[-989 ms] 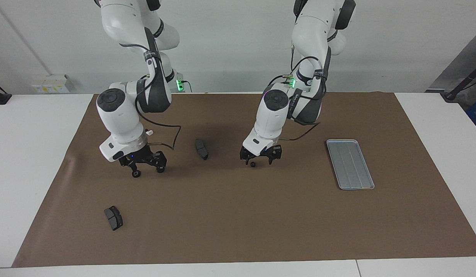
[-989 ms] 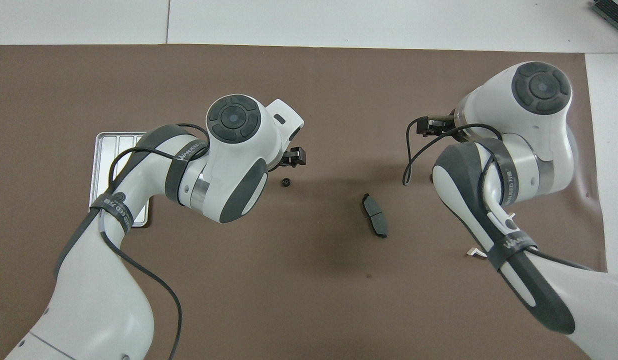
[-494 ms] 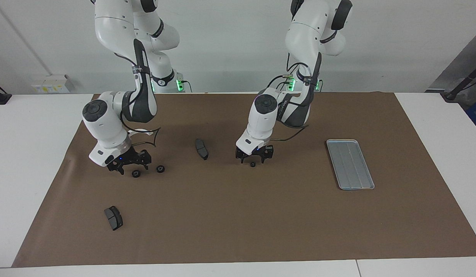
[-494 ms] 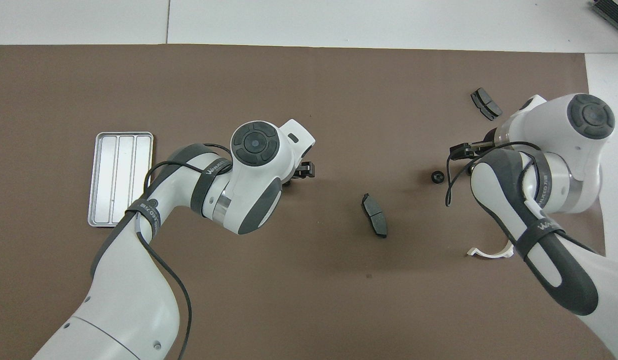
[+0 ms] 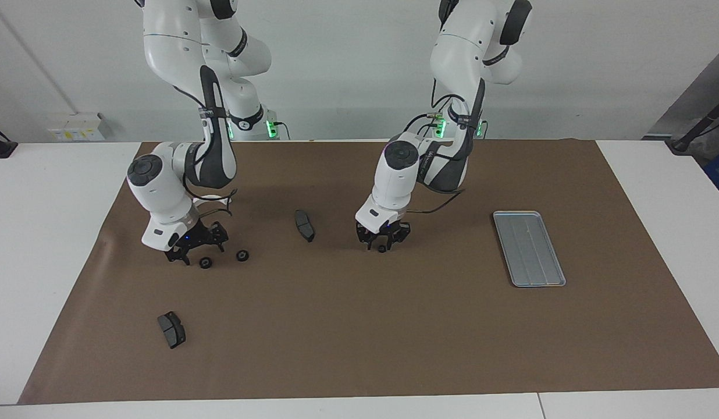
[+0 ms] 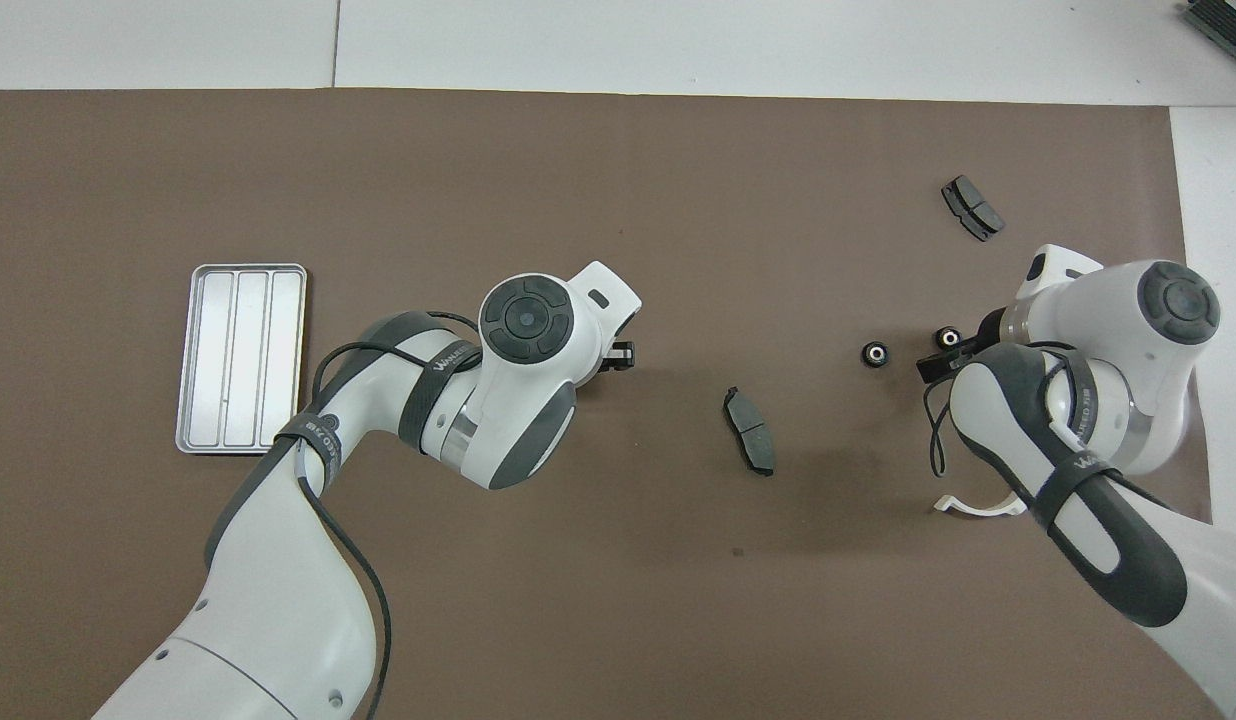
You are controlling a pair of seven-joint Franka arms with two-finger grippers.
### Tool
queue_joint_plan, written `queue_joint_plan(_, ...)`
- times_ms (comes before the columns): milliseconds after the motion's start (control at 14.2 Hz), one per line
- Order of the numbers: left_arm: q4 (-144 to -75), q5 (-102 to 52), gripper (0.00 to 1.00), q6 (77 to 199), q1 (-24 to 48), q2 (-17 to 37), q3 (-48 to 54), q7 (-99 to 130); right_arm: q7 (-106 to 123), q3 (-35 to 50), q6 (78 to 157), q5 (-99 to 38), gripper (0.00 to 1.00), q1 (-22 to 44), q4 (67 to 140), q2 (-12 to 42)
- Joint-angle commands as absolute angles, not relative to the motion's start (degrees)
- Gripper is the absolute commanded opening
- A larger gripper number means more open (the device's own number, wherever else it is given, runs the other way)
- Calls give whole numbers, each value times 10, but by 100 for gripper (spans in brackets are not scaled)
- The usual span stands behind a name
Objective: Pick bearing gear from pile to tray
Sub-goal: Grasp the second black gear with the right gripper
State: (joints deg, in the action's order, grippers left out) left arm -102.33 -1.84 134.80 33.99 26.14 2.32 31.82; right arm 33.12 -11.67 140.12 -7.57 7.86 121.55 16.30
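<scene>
The left hand [image 5: 382,245] is low on the table, fingers around a small black gear [image 5: 382,249]; whether it is clamped I cannot tell. It should close squarely before lifting toward the tray [image 5: 529,248], well apart. The right hand [image 5: 192,251], fingers apart, sits beside two gears [image 5: 205,263]. Only the facing view shows the left hand's gear.

Ribbed silver metal tray [image 5: 529,248], matt brown mat [image 5: 359,326]

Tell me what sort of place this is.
Probably a robotics lab bench: two white robot arms stand at a white table covered by a brown mat, with loose brake-pad-like parts, small gears and a metal tray.
</scene>
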Motion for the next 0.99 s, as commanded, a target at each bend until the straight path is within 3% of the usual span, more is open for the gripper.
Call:
queue_joint_plan(0,-1045,-17,54,1367,344,247,16,316,357,-114,1417,-89,77,75,1232,149)
queue_joint_plan(212,-1057,-17,52,1380,340,246,16,302,355,-114,1419,-89,56,75,1232,150)
queue_joint_plan(565,-1063,-17,45,1389,340,247,15,301,352,-114,1419,-89,43,75,1232,150)
queue_joint_plan(706,-1063,-17,36,1388,339,247,15,301,352,-114,1420,-89,35,75,1232,150)
queue_joint_plan(918,-1063,-17,15,1383,340,246,15,301,338,-114,1429,-89,0,75,1230,152)
